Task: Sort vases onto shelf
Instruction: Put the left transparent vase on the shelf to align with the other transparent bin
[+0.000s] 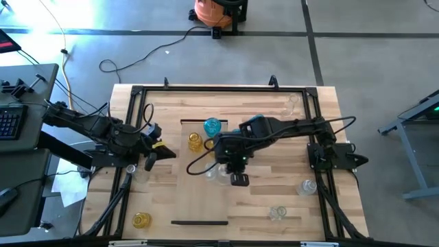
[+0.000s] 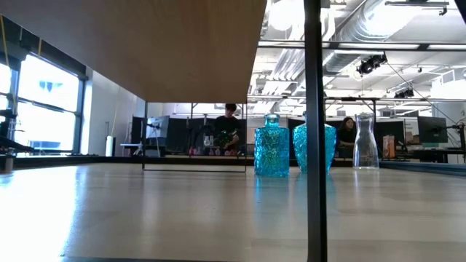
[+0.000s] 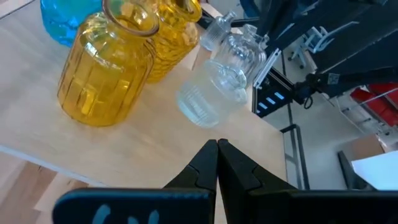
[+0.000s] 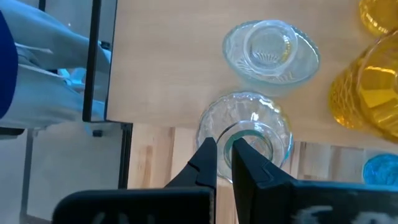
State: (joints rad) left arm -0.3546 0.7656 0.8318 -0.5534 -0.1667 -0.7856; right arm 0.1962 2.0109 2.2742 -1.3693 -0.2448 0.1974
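The pale shelf (image 1: pixel 199 199) lies in the middle of the table. On its far part stand a blue vase (image 1: pixel 212 125) and yellow vases (image 1: pixel 195 142). Two clear vases (image 1: pixel 217 173) stand close together at the shelf's right edge, under my right gripper (image 1: pixel 239 180). That gripper (image 4: pixel 224 155) is shut on the nearer clear vase (image 4: pixel 249 124). The other clear vase (image 4: pixel 270 50) stands free on the shelf beside it. My left gripper (image 1: pixel 151 161) hovers shut and empty at the shelf's left edge. In its wrist view (image 3: pixel 217 146) it faces the yellow vases (image 3: pixel 102 68). My right gripper holds the clear vase by its mouth rim (image 4: pixel 231 142). One finger is inside the neck and one outside. The fingers come from above, slanting down. The vase stands upright over the shelf's edge. Whether its base rests there, I cannot tell.
Loose vases stand on the planks around the shelf: yellow (image 1: pixel 141 219) near left, clear ones (image 1: pixel 307 185), (image 1: pixel 277 213) near right, and one (image 1: pixel 291 103) far right. A black frame (image 1: pixel 137 92) runs along the table's edges. The low view shows blue vases (image 2: pixel 271 145) and a dark post (image 2: pixel 313 131).
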